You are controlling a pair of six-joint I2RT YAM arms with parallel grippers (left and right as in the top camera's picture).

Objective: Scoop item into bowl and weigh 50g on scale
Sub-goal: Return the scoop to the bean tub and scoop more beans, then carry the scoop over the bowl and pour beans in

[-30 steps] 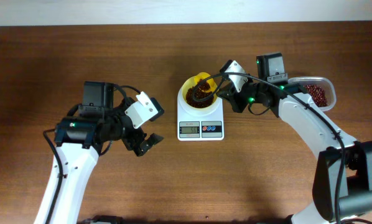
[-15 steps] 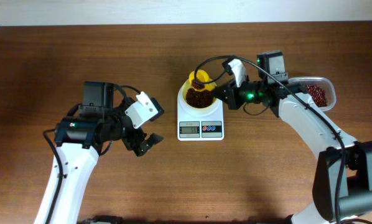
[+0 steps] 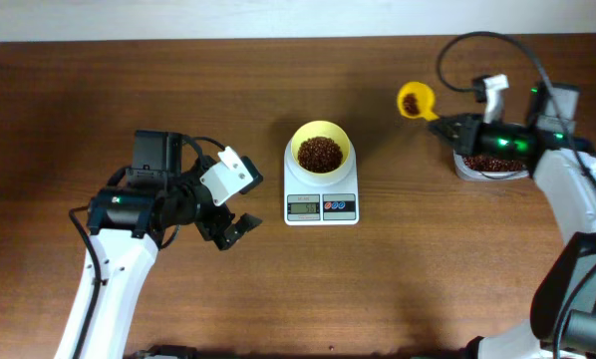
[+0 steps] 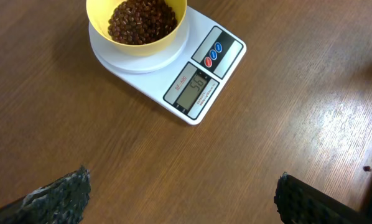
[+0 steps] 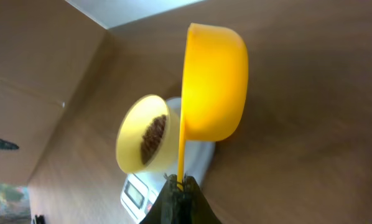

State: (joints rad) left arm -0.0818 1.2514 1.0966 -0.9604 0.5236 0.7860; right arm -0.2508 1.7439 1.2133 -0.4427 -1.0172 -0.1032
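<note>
Dark wood tabletop runs up to a pale wall at 12 o'clock. At its middle the beans [image 3: 319, 153] sit heaped in the yellow bowl [image 3: 344, 143], which rests on the platform of the white scale [image 3: 321, 206]. The display, seen from the left wrist, seems to read fifty-six, though the digits are small. A second ago the orange scoop [image 3: 413, 101] was down in the bowl. Now it hangs well apart at 2 o'clock with some beans in it. The right gripper [image 3: 446, 120] is pinching its handle, over the clear tub [image 3: 464, 170] at 3 o'clock. If the reading is right, the bowl is over target and beans are probably being taken back. The left gripper [image 3: 233, 231] is spread wide and empty at 8 o'clock of the scale.
</note>
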